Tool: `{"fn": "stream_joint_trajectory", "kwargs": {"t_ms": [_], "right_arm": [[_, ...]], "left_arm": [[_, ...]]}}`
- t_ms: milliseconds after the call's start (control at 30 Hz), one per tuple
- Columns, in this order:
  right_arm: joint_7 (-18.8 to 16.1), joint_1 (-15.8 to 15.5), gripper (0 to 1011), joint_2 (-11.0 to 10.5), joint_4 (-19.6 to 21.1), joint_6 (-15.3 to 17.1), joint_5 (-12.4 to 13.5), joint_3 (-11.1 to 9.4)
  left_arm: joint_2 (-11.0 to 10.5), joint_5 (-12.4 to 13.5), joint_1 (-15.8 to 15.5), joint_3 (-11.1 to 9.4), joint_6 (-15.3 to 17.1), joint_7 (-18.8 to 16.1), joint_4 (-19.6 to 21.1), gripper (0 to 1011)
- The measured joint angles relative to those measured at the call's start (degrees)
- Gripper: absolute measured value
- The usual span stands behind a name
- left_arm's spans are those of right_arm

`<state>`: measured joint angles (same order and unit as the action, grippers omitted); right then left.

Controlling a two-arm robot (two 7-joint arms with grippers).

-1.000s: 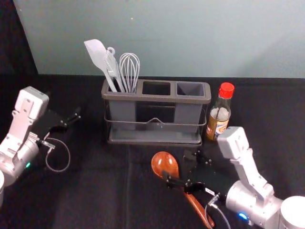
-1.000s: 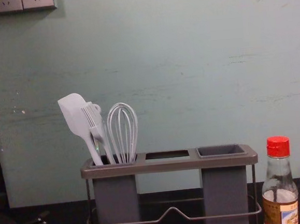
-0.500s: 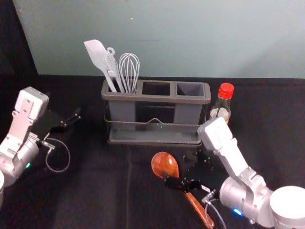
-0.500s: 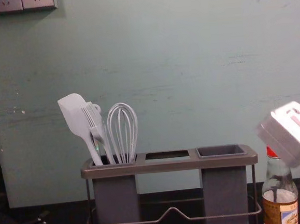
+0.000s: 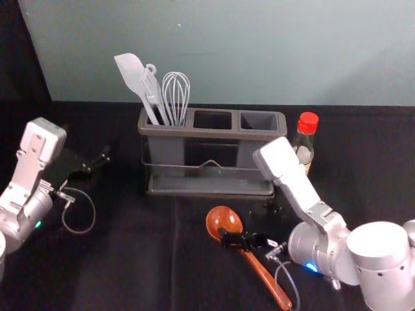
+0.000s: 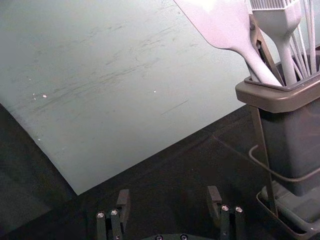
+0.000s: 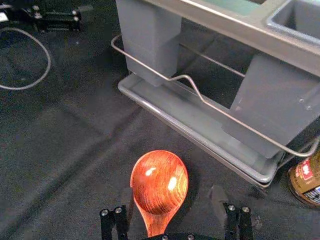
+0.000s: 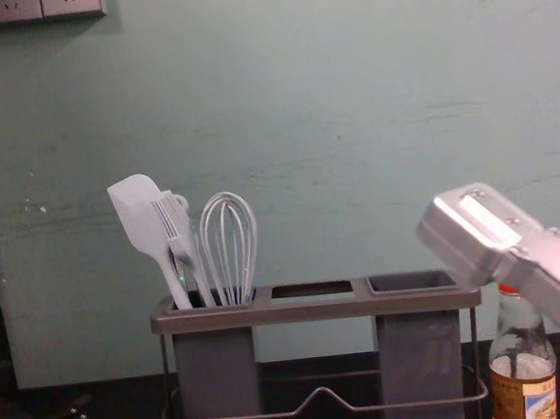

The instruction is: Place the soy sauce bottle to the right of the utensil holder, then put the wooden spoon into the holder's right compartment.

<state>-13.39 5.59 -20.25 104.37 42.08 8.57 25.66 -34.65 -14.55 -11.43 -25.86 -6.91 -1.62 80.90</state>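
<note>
The soy sauce bottle (image 5: 303, 144) stands upright just right of the utensil holder (image 5: 211, 191), partly hidden by the right arm. In front of the holder lies the wooden spoon (image 5: 224, 222), its handle pointing toward the front right. My right gripper (image 5: 251, 223) is low over the spoon, one finger across its neck; in the right wrist view, my right gripper (image 7: 172, 202) is open, with the spoon bowl (image 7: 160, 182) between and beyond the fingertips, nearer one finger. Left of the holder, my left gripper (image 5: 87, 148) is parked; the left wrist view has my left gripper (image 6: 168, 196) open and holding nothing.
A white spatula (image 5: 131, 74), a brush and a whisk (image 5: 176, 94) stand in the holder's left compartment. Its right compartment (image 5: 259, 121) holds nothing visible. Behind the dark table is a pale wall (image 8: 301, 101). The right forearm (image 5: 379, 249) reaches in from the front right.
My right arm has shifted left, its raised wrist part now in front of the bottle and close to the holder's right end. The spoon, bottle and left arm have stayed in place.
</note>
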Motion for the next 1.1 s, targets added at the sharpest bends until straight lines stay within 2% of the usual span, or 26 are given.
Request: {"fn": "stream_joint_trajectory", "kwargs": {"t_ms": [100, 433, 800, 1100], "right_arm": [[-0.05, 1.51, 1004, 0.85, -1.24, 1.50, -1.08, 0.87], [-1.07, 4.23, 1004, 3.59, -5.05, 2.66, -2.79, 2.11], [-2.09, 5.13, 1004, 5.59, -7.96, 2.83, -4.14, 2.46], [-2.89, 5.34, 1004, 6.40, -9.06, 2.61, -5.03, 2.17]], "left_arm": [[0.00, 0.00, 0.00, 0.00, 0.00, 0.00, 0.00, 1005], [0.00, 0.00, 0.00, 0.00, 0.00, 0.00, 0.00, 1005], [0.00, 0.00, 0.00, 0.00, 0.00, 0.00, 0.00, 1005], [0.00, 0.00, 0.00, 0.00, 0.00, 0.00, 0.00, 1005]]}}
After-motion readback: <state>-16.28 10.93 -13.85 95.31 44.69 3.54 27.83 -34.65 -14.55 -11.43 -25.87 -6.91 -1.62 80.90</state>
